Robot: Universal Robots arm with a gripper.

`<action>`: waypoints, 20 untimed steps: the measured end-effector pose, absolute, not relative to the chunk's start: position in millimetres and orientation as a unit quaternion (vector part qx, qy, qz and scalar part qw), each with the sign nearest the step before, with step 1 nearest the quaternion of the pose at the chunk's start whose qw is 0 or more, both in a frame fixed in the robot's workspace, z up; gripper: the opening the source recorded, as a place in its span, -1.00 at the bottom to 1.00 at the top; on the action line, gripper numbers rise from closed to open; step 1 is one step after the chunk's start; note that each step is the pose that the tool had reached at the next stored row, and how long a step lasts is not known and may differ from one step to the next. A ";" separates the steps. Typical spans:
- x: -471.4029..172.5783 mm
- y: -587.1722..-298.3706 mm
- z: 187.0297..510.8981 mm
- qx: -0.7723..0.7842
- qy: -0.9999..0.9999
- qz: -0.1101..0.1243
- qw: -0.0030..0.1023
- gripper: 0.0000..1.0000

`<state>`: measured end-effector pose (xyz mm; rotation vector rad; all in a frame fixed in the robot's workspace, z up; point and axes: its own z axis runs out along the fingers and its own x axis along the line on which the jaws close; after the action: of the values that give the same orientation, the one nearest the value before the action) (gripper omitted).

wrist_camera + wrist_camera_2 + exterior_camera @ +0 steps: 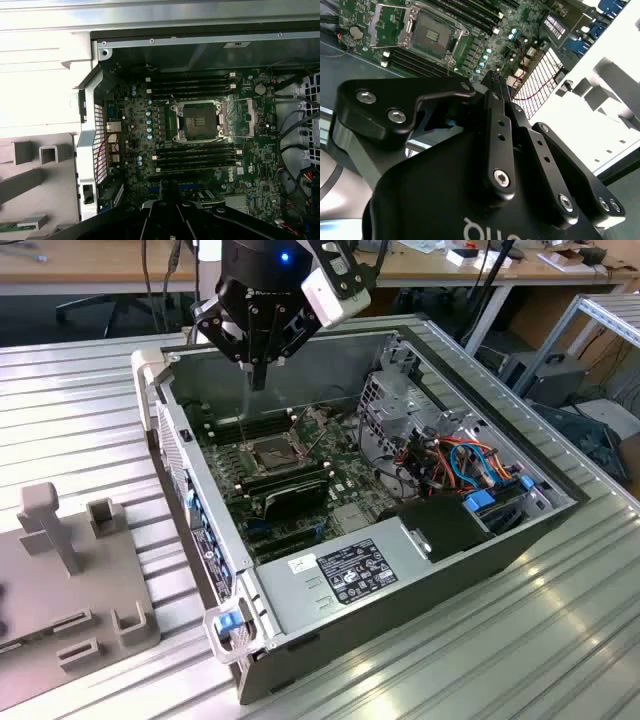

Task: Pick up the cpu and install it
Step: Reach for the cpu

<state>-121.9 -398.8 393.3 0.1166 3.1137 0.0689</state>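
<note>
While the pincer (258, 380) hangs narrow, jaws together, above the open socket (272, 452) (at its twelve o'clock, exterior view), the cpu should seat level, never forced.

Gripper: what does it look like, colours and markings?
The gripper is matt black: flat linkage bars joined by silver socket-head screws, white lettering on the body. In the exterior view a blue light glows on the wrist and a white box sits beside it.

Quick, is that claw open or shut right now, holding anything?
Black gripper: shut, above the open grey metal computer case; whether it pinches anything cannot be told.
</note>
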 end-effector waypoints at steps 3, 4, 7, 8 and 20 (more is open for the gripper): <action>-121.9 -398.8 393.3 0.037 0.999 0.022 0.012 -0.79; -121.9 -398.8 393.3 0.037 0.999 0.022 0.012 -0.79; -122.6 -398.8 393.3 0.038 0.999 0.022 0.013 -0.79; -123.0 -398.8 393.3 0.037 0.999 0.022 0.013 -0.79; -125.3 -398.8 393.3 0.037 0.999 0.022 0.012 -0.79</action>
<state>-125.3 -398.8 393.3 0.1165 3.1137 0.0689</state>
